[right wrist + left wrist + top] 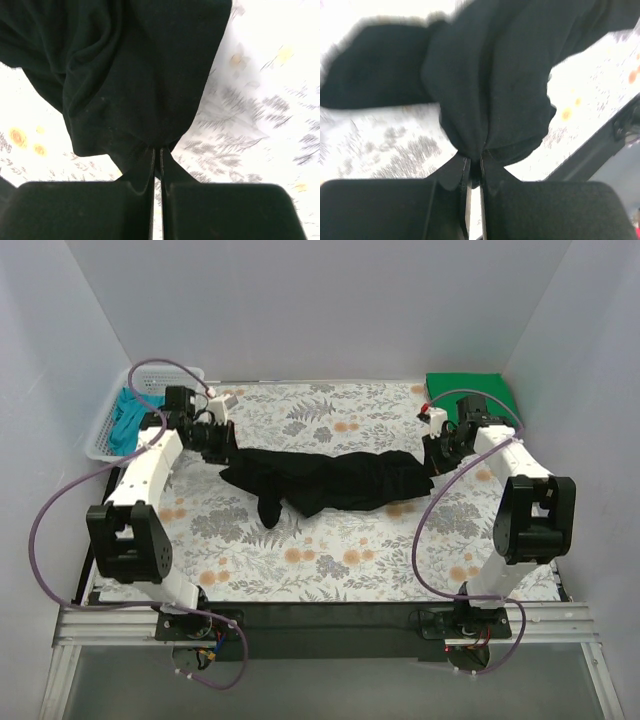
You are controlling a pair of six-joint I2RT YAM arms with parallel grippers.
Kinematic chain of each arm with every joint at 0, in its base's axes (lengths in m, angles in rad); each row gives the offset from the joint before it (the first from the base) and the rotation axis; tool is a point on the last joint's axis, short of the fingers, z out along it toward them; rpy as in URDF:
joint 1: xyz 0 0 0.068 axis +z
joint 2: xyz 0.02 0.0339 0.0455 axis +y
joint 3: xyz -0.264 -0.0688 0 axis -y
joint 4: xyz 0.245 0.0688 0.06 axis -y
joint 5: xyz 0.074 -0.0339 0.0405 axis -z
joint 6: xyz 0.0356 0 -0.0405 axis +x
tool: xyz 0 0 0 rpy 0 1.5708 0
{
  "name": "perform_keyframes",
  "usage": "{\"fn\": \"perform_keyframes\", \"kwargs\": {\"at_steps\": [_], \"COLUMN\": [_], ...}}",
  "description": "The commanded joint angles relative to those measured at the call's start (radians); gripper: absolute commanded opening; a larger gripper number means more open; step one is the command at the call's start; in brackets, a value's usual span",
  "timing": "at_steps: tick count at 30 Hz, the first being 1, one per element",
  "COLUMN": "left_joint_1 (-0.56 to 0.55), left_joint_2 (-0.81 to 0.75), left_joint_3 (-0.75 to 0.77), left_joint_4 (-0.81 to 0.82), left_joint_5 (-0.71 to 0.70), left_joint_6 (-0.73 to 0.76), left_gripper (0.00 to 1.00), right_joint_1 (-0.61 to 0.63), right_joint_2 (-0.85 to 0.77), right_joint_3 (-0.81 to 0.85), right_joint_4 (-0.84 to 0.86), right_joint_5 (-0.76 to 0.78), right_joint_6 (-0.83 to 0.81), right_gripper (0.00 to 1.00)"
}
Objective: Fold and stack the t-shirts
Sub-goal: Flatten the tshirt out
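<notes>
Black t-shirt (330, 480), a bunched band from above; only the wrist views show left gripper (475, 161) and right gripper (156, 150) each clenched on its cloth.

The black t-shirt (330, 480) is soft, matt cloth; the basket (100, 437) is white plastic mesh; the table cover (340, 550) looks smooth and printed.

Count: 3 t-shirts, i.e. 1 black t-shirt (330, 480), 1 green t-shirt (467, 390), 1 teal t-shirt (127, 422). 1 white mesh basket (99, 443), 1 table (330, 560) with a floral top. 2 arms, left arm (150, 470) and right arm (500, 455); 2 hands, left hand (475, 162) and right hand (156, 150); 2 purple cables, left cable (33, 525) and right cable (414, 545).
</notes>
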Motion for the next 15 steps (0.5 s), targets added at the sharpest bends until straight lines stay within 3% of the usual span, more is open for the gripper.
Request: {"fn": "perform_keyframes", "kwargs": {"at_steps": [1,4,5,9,13,15], "left_joint_1": [-0.003,0.008,0.008,0.04,0.042,0.042], "left_joint_2": [0.112,0.222,0.239,0.253,0.097,-0.027], "left_joint_3": [0.249,0.465,0.605,0.807,0.641,0.443], "left_joint_4": [0.059,0.076,0.07,-0.046,-0.21,-0.362], "left_joint_5": [0.033,0.076,0.094,0.174,0.223,0.194], "left_joint_6": [-0.053,-0.151,-0.162,-0.116,0.106,0.344], "left_gripper": [0.0,0.0,0.0,0.0,0.0,0.0], "right_joint_1": [-0.004,-0.021,-0.048,-0.089,-0.098,-0.099], "right_joint_2": [0.058,0.113,0.128,0.121,0.049,0.001], "right_joint_3": [0.153,0.299,0.328,0.388,0.286,0.227], "right_joint_4": [-0.012,-0.024,-0.029,-0.058,-0.066,-0.073], "right_joint_5": [0.002,0.002,-0.002,-0.033,-0.021,0.002], "right_joint_6": [-0.019,0.01,0.016,0.001,-0.09,-0.144], "right_gripper": [0.01,0.01,0.01,0.01,0.01,0.01]}}
